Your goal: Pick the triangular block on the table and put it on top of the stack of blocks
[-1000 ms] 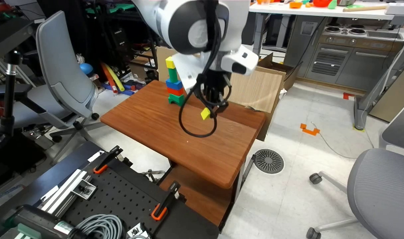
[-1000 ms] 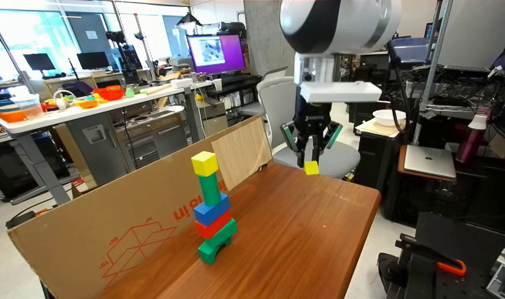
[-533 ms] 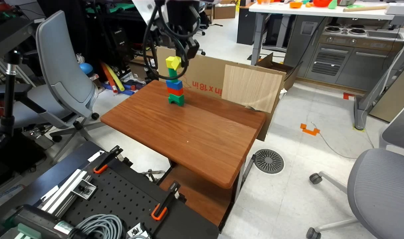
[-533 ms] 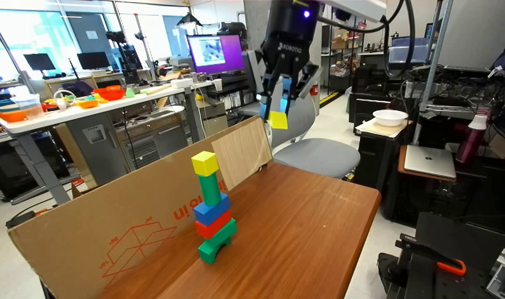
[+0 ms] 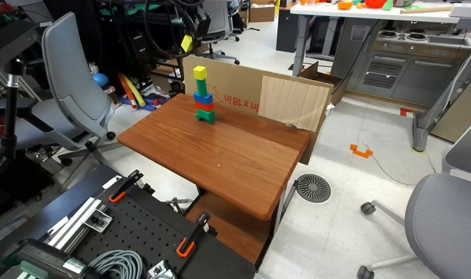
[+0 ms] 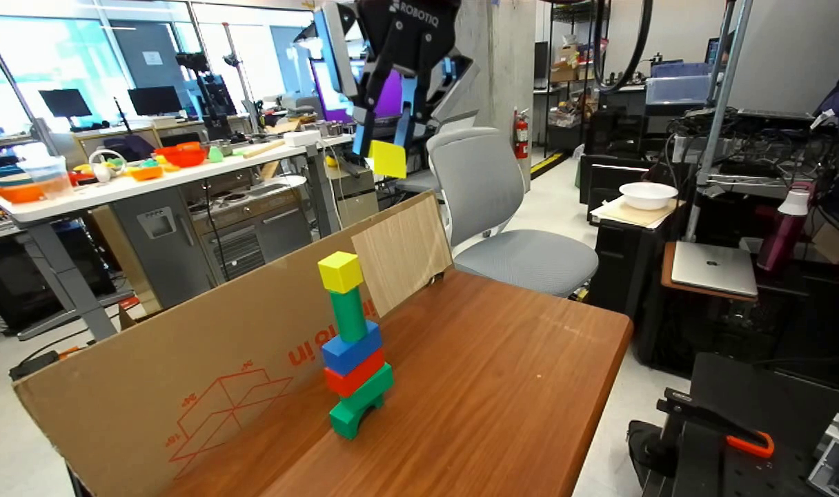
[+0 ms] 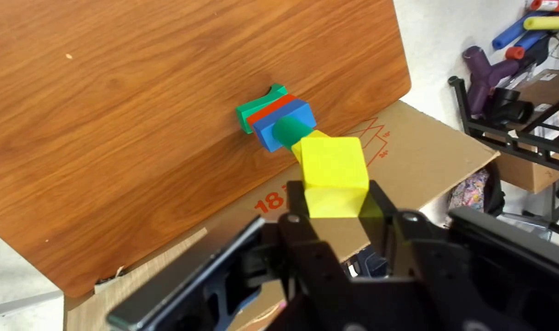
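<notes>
One yellow triangular block (image 6: 390,160), pinched in gripper (image 7: 335,187). Hangs above, right of block tower (image 6: 352,345) in an exterior view.

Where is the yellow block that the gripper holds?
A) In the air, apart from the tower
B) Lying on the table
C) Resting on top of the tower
A: both exterior views show the yellow block above the tower, with open space between them.
</notes>
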